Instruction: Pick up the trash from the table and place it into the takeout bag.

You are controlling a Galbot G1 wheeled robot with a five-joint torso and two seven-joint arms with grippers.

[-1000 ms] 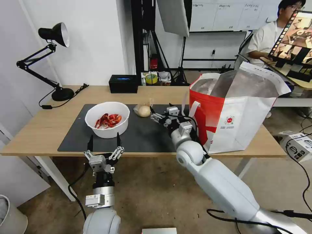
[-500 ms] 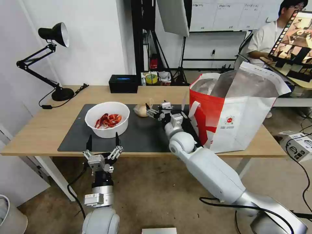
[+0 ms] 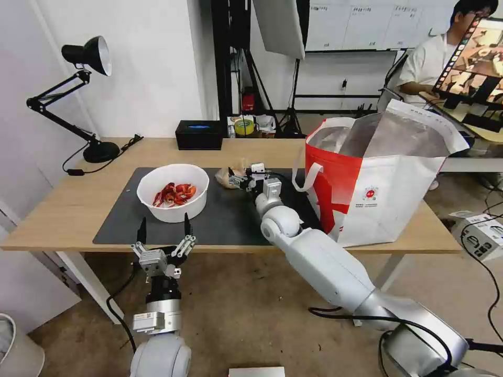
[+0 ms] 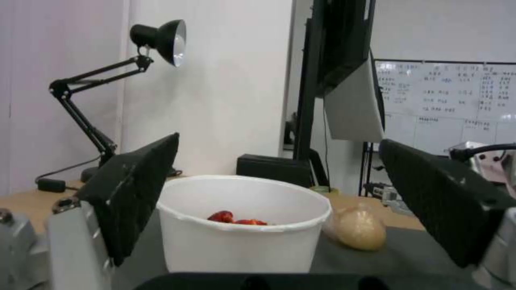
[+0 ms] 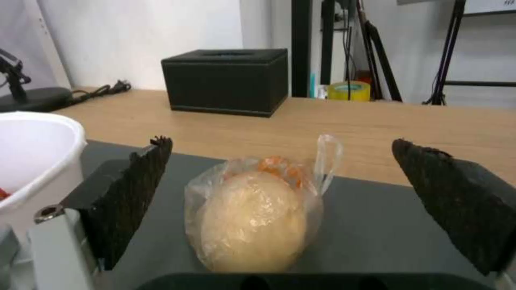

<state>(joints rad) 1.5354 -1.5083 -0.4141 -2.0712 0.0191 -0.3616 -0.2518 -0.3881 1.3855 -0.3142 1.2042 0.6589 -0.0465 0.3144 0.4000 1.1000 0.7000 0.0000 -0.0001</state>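
Spread fingers of the right gripper (image 5: pixel 279 209) flank one bagged bun (image 5: pixel 257 225). Left gripper (image 3: pixel 163 238) gapes before one white bowl (image 3: pixel 173 191). One takeout bag (image 3: pixel 387 188) bears an unreadable round logo.

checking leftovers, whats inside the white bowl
Red crayfish shells lie in the white bowl; its near wall hides the bottom in the left wrist view.

Light-wood bench (image 3: pixel 73 199) bearing dark grey mat (image 3: pixel 230 214); white bowl (image 3: pixel 173 192) showing red shells (image 3: pixel 173 194); clear bag (image 5: pixel 252 209) showing pale bun; red-and-white takeout bag (image 3: pixel 374 193) showing silver lining; black box (image 3: pixel 199 134) sitting far.
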